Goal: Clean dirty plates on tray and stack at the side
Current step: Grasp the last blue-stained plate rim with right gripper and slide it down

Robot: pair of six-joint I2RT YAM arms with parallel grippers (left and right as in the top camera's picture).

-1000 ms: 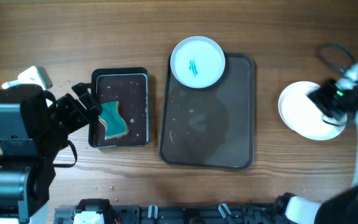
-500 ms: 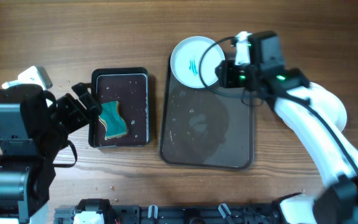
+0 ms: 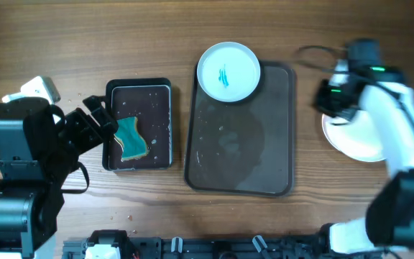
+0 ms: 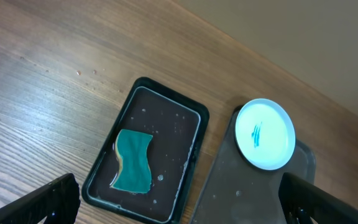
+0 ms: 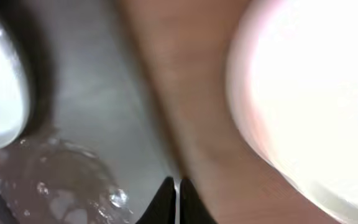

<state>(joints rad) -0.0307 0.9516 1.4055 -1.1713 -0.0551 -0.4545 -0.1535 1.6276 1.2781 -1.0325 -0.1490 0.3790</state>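
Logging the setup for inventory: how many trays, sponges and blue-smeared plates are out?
Trays: 2 (large brown tray, small black tray)
Sponges: 1 (teal sponge)
Blue-smeared plates: 1 (white plate)
Total: 4

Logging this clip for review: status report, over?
Left gripper open, empty, beside sponge. Right gripper shut, empty, between tray and side plate. One blue-smeared plate on tray corner. Nothing blocking it.
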